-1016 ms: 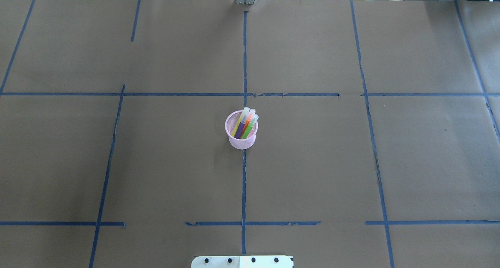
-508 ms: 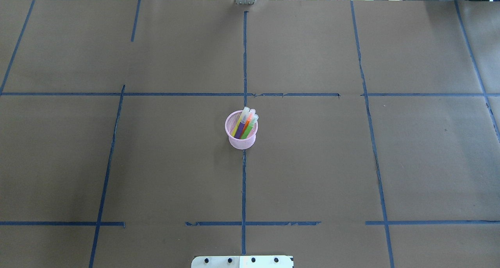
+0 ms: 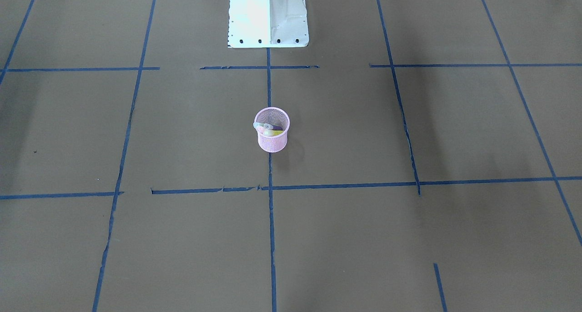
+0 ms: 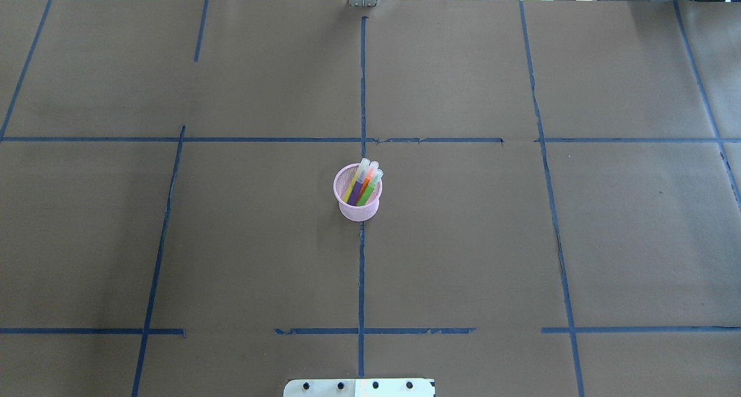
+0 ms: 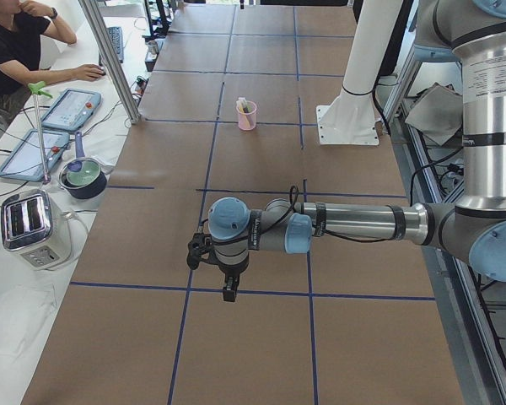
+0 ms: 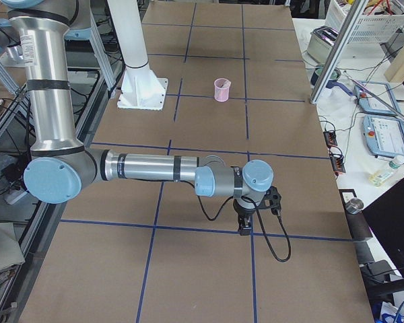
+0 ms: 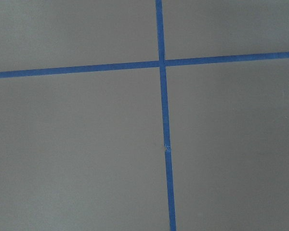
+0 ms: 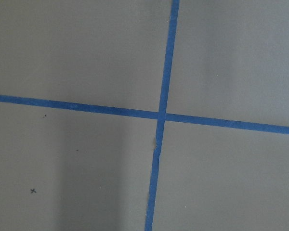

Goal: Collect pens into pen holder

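Observation:
The pink mesh pen holder [image 4: 357, 209] stands upright at the table's middle, also in the front-facing view [image 3: 272, 142] and both side views [image 5: 247, 116] [image 6: 221, 90]. The purple pen [image 4: 355, 192], orange pen [image 4: 366, 184] and green pen [image 4: 366, 195] stand in it, with a yellow one beside them, caps leaning on the far rim. My left gripper [image 5: 228, 291] hangs low over the table far from the cup; I cannot tell if it is open. My right gripper [image 6: 243, 229] does the same at the other end, and I cannot tell if it is open either. The wrist views show only paper and tape.
Brown paper with a blue tape grid covers the table [image 4: 463, 241]. The white robot base [image 3: 268, 16] is behind the cup. A side table holds a toaster [image 5: 29, 224], a pot [image 5: 83, 175] and tablets; an operator [image 5: 17, 51] sits there.

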Robot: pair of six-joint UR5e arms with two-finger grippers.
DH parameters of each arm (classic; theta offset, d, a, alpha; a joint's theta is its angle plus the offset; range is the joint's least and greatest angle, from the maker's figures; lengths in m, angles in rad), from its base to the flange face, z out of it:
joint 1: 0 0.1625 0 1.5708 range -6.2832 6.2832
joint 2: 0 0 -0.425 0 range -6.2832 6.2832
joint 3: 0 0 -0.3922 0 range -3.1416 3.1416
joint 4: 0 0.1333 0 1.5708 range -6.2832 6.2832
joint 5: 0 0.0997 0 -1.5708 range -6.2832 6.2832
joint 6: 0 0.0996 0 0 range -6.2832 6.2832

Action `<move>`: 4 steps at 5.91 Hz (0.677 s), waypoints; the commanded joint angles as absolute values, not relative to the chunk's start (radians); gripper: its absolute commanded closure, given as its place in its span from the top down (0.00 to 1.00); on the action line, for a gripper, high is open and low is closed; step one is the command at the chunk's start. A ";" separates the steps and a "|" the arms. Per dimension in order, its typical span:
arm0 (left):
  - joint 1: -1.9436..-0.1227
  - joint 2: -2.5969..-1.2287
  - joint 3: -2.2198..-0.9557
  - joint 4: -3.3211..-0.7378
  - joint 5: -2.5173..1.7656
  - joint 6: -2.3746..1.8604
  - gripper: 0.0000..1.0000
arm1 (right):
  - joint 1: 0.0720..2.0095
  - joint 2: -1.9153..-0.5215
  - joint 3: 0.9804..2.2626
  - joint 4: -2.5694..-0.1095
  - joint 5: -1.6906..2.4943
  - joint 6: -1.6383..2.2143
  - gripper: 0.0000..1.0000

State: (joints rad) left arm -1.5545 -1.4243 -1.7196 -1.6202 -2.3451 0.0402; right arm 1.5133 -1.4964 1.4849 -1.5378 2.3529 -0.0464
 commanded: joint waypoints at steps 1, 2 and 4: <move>-1.554 -1.425 -1.714 -1.618 -2.347 0.040 1.00 | 1.513 -1.499 1.480 -1.537 2.350 -0.048 1.00; -1.554 -1.428 -1.715 -1.615 -2.355 0.040 1.00 | 1.513 -1.497 1.482 -1.537 2.350 -0.045 1.00; -1.554 -1.430 -1.672 -1.626 -2.427 0.041 1.00 | 1.514 -1.499 1.505 -1.542 2.350 -0.014 1.00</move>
